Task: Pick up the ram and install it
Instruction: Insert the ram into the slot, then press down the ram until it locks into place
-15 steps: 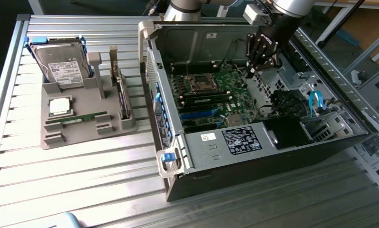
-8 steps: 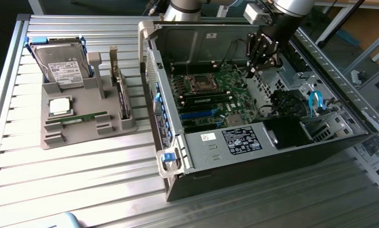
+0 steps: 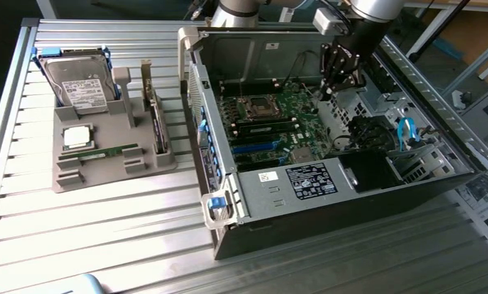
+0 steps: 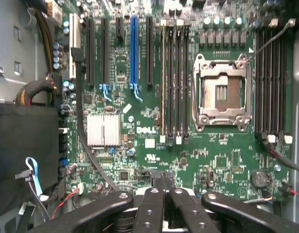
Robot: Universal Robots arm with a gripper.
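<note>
Ram (image 3: pixel 106 152) lies flat on the grey holder (image 3: pixel 158 166) on the table (image 3: pixel 105 245), near the holder's front edge, with an expansion card (image 3: pixel 157 125) standing on edge by its right side. The gripper (image 3: pixel 332 73) hangs inside the open computer case (image 3: pixel 309 190) above the motherboard (image 4: pixel 154 150), fingers pressed together and holding nothing. Moving out carelessly, it could snag the cables or strike the case wall.
</note>
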